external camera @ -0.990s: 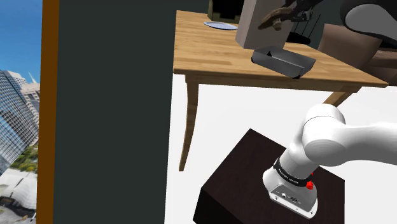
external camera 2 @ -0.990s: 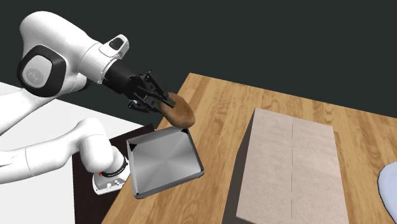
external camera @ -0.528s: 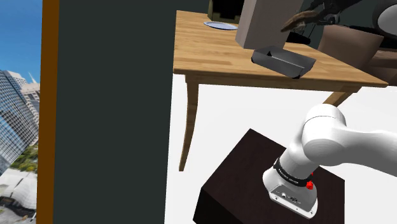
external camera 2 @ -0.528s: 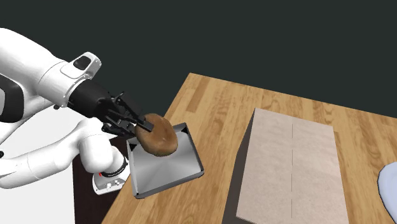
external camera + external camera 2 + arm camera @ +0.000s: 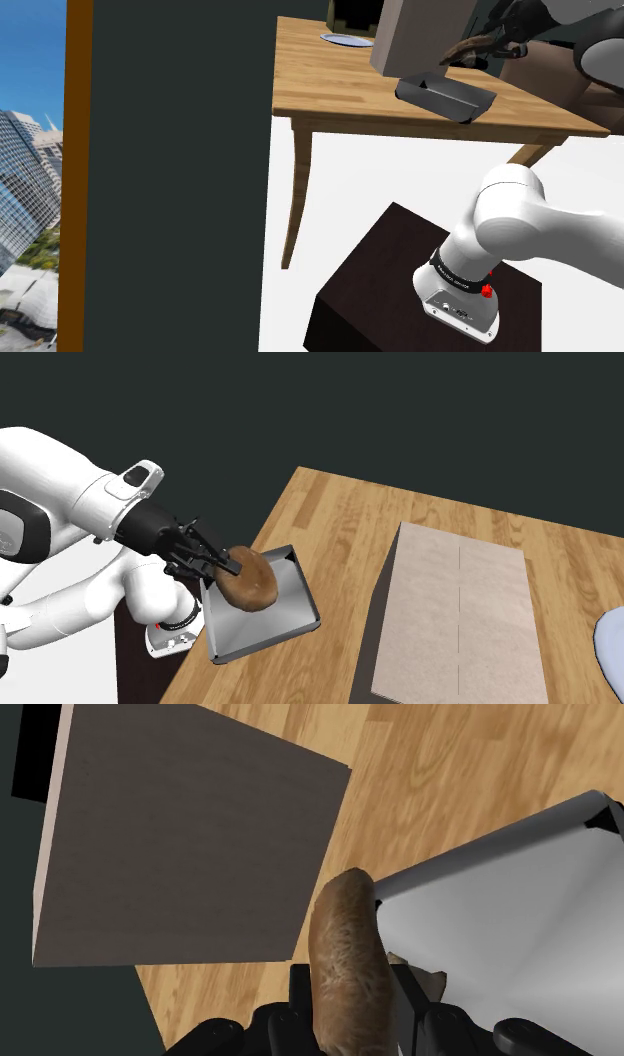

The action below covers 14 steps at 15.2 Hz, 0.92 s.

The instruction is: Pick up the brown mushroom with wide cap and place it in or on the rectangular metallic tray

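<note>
Wood table [image 5: 340, 532]: gripper [image 5: 226, 564] clamped on brown mushroom [image 5: 250, 580] betw. fingers, over metallic tray [image 5: 268, 634].

No legible text, label, brand, number or sign anywhere. Faint pale marks on the dark band around the arm's base joint [image 5: 455, 279], seen from the shoulder view, too small to read.
</note>
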Tool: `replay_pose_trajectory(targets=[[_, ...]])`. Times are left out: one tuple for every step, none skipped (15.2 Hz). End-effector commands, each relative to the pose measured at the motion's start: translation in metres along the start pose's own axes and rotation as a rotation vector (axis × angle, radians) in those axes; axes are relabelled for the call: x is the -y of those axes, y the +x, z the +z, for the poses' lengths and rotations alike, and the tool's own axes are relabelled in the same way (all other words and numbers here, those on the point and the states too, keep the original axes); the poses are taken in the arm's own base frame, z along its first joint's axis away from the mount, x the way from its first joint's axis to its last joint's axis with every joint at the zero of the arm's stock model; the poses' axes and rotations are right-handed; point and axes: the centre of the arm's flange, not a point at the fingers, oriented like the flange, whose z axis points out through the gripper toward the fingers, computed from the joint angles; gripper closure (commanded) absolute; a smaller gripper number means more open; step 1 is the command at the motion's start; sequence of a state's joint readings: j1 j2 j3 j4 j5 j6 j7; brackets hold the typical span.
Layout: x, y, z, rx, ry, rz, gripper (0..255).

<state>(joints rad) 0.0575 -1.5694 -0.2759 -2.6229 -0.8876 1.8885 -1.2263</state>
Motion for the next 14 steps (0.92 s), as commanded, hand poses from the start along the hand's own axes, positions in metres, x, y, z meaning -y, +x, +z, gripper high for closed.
replay_pose_trajectory(targets=[[0.008, 0.002, 0.006, 0.000, -0.001, 0.000, 255], [0.013, 0.003, 0.009, 0.000, -0.001, 0.000, 255], [0.017, 0.004, 0.012, 0.000, -0.001, 0.000, 255], [0.021, 0.006, 0.015, 0.000, -0.001, 0.000, 255], [0.025, 0.007, 0.018, 0.000, -0.001, 0.000, 255], [0.030, 0.008, 0.021, 0.000, -0.001, 0.000, 255], [0.034, 0.009, 0.024, 0.000, -0.001, 0.000, 255], [0.038, 0.010, 0.027, 0.000, -0.001, 0.000, 255], [0.044, 0.012, 0.031, 0.000, -0.001, 0.000, 255], [0.044, 0.012, 0.031, 0.000, -0.001, 0.000, 255], [0.044, 0.012, 0.031, 0.000, -0.001, 0.000, 255], [0.044, 0.012, 0.031, 0.000, -0.001, 0.000, 255], [0.044, 0.012, 0.031, 0.000, -0.001, 0.000, 255], [0.044, 0.012, 0.031, 0.000, -0.001, 0.000, 255]])
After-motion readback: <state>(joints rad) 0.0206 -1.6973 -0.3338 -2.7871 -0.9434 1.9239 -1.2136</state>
